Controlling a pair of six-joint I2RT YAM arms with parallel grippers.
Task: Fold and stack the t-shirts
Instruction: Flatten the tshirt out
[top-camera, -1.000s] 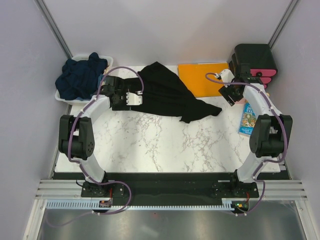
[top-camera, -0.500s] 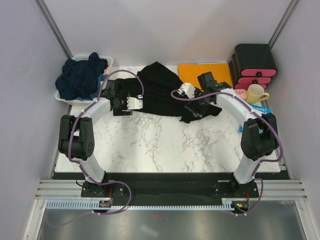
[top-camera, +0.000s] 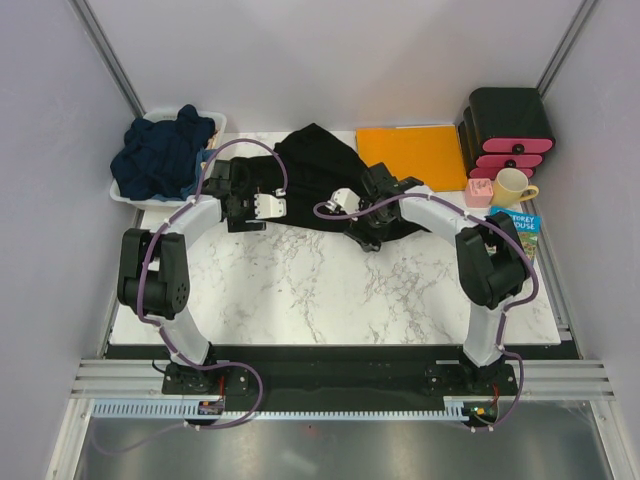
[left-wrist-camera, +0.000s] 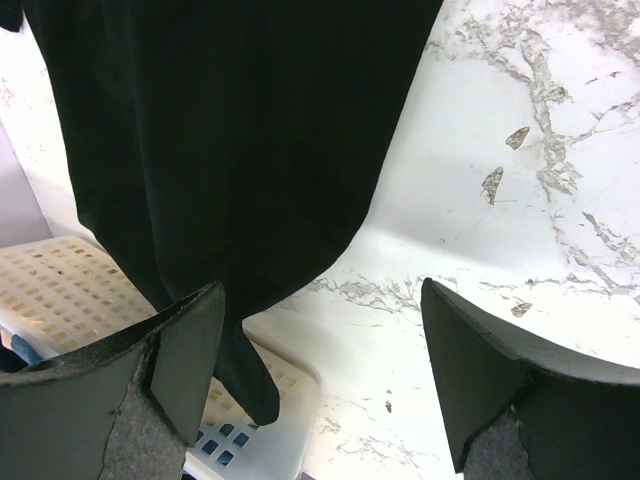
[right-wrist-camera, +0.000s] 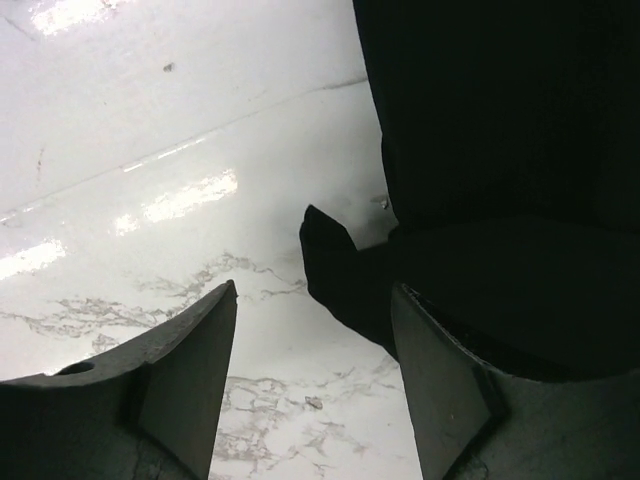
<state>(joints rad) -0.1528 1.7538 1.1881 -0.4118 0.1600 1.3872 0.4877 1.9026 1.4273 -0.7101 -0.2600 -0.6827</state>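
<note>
Top view, black t-shirt (top-camera: 318, 178): lay crumpled at the middle of the tabletop's (top-camera: 300, 290) far edge, not yet spread or folded.
Top view, long axis: ran slantwise from the far edge toward the near right, its trailing end just beside the orange sheet (top-camera: 412, 155).
Top view, navy t-shirts (top-camera: 160, 152): heaped in the white basket (top-camera: 124, 194) at the far-left corner, apart from both arms.
Top view, left pincer (top-camera: 257, 208): sat at the cloth's left border, with the garment lying to its right.
Top view, right pincer (top-camera: 358, 226): hung over the near-right end of the cloth, so each arm had its own end within reach.

Left wrist view, left pincer (left-wrist-camera: 318, 330): stood wide apart and held nothing.
Left wrist view, black t-shirt (left-wrist-camera: 230, 130): spread ahead of the pincer, with one narrow tail running down past the inner side of the left finger onto the basket (left-wrist-camera: 60, 290).
Left wrist view, gap: bare marble (left-wrist-camera: 520, 200) filled most of the space between the fingers.

Right wrist view, right pincer (right-wrist-camera: 312, 300): stood apart, clamped on nothing.
Right wrist view, black t-shirt (right-wrist-camera: 500, 150): lay ahead and to the right, and a pointed fold of it poked into the gap beside the right finger.
Right wrist view, judgement: closing there would likely catch that fold, though whether it was a hem or a sleeve could not be told.
</note>
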